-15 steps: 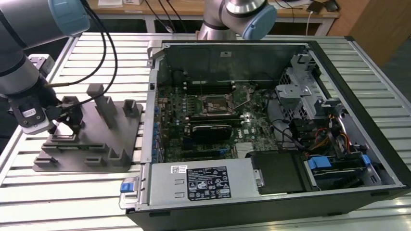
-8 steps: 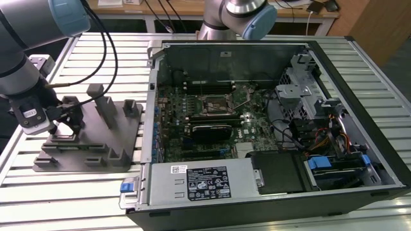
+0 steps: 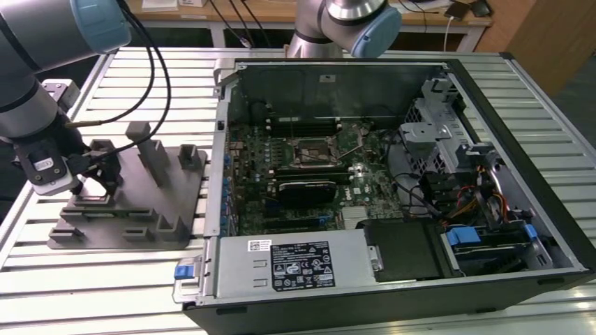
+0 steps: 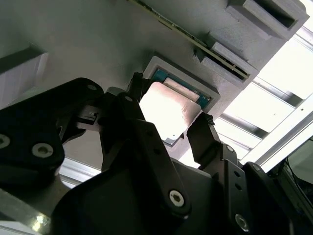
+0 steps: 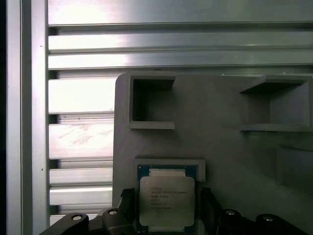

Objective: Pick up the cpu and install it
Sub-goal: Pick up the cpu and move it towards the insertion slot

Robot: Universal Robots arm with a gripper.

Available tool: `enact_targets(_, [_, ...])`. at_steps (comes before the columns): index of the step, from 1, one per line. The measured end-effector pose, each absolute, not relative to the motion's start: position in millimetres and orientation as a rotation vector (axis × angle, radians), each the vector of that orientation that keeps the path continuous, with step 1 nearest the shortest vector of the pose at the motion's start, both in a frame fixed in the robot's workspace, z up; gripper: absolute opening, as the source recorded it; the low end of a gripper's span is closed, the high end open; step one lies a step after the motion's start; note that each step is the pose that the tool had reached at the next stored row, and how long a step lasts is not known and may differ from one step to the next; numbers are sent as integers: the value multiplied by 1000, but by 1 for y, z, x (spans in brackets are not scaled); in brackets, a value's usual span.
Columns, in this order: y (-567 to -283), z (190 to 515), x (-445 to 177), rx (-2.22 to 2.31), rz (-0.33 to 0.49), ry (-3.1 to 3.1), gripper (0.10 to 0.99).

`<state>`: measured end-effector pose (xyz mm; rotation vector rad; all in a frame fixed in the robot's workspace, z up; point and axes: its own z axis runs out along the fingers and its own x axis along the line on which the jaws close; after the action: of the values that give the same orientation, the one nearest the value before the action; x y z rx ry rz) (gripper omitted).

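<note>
One gripper hangs low over the grey fixture block at the middle left of the exterior view. The block rests on a slatted metal table.

The cpu lies flat in a shallow square pocket of the block, with its shiny metal lid facing up. It is close to square, so no long axis stands out. Its edges run parallel to the pocket walls and to the block's straight sides. The faint lines of print on its lid run across from one finger to the other.

In both wrist views the gripper straddles the chip with its two black fingers spread apart. One finger stands just outside each of two opposite edges, level with the pocket rim. In the second wrist view the cpu shows bright between the fingers. I cannot tell whether they touch it, and the chip looks seated in its pocket.

At the centre and right of the exterior view lies an open computer case. Its black cpu socket sits mid-board, well apart from the gripper. A second arm stands at the top edge.
</note>
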<state>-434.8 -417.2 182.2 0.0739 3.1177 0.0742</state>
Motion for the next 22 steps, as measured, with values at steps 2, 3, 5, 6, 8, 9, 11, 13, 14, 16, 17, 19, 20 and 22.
enact_targets(2, [-417, 182, -435, 74, 74, 3118, 647])
enact_targets(3, [-417, 182, -435, 74, 74, 3118, 631])
enact_targets(5, [-417, 182, -435, 74, 74, 3118, 565])
enact_targets(6, [-417, 182, -435, 74, 74, 3118, 541])
enact_targets(8, [-417, 182, -435, 74, 75, 3118, 541])
enact_targets(9, [-417, 182, -435, 74, 75, 3118, 541])
enact_targets(11, [-417, 182, -435, 74, 75, 3118, 541])
enact_targets(13, [-417, 182, -435, 74, 75, 3118, 541])
enact_targets(14, [-417, 182, -435, 74, 75, 3118, 541])
enact_targets(16, [-417, 184, -435, 74, 75, 3118, 541])
enact_targets(17, [-417, 185, -435, 74, 75, 3118, 541])
enact_targets(19, [-417, 189, -435, 74, 75, 3118, 541])
enact_targets(20, [-417, 190, -435, 74, 75, 3118, 541])
enact_targets(22, [-417, 193, -435, 74, 75, 3118, 541])
